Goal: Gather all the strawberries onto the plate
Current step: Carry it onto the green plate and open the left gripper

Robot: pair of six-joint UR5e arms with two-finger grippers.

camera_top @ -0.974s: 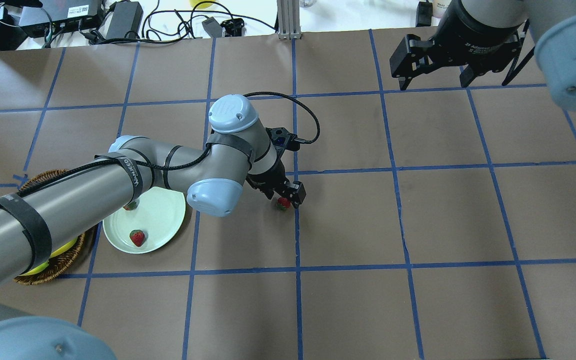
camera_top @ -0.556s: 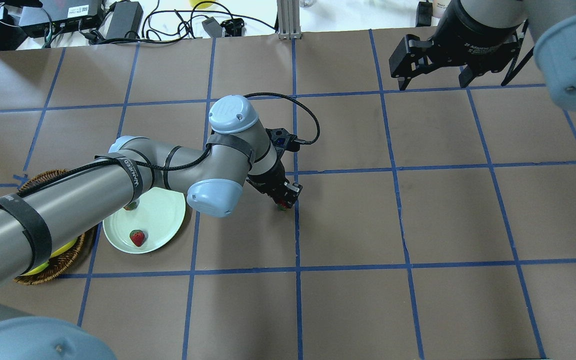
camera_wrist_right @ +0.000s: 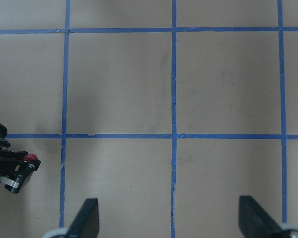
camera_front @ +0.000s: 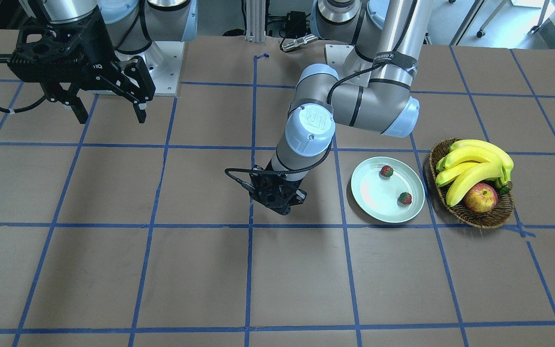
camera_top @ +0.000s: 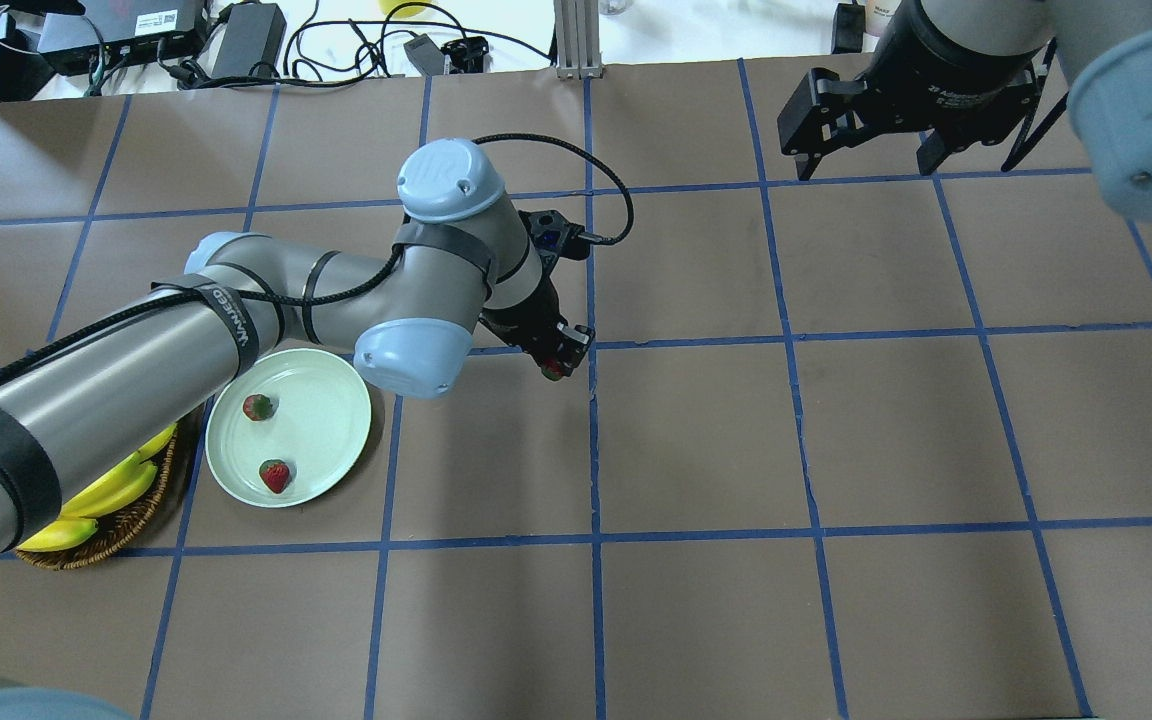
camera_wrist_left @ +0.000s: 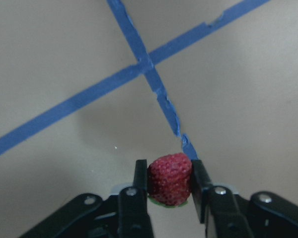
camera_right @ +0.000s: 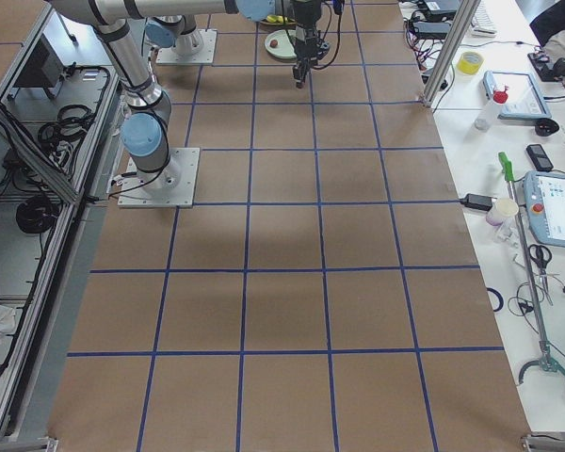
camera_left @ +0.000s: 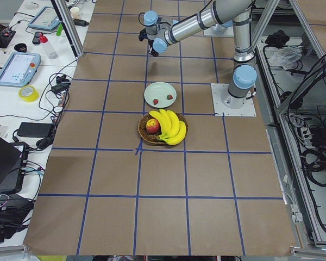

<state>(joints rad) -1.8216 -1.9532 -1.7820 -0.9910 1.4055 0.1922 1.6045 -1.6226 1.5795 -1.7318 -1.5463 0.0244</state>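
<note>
At the far left of the overhead view, partly under the left arm: one brown wicker basket [camera_top: 126, 525] holding a bunch of yellow bananas [camera_top: 106, 490] and one red-yellow apple [camera_front: 481, 197]. Just beside it, to the right: one round pale green plate [camera_top: 321, 420] with a raised rim, flat on the counter [camera_top: 836, 450], which is brown paper marked off in squares with blue tape. On the plate: two strawberries, one near the rim on the basket side [camera_top: 257, 406], one nearer the robot [camera_top: 275, 475], apart from each other. Centre, well to the right of the plate: left tool [camera_top: 558, 362], pointing down, fingers drawn in close on the third strawberry [camera_wrist_left: 170, 177]. The red berry is pinched between both pads, a trace of green cap showing at its base. It hangs over the counter beside a crossing of tape lines, its shadow on the paper beneath. Upper right, near the counter's far edge: right tool [camera_top: 868, 168], fingers spread wide, holding nothing, with only bare taped paper between them in the wrist view.
</note>
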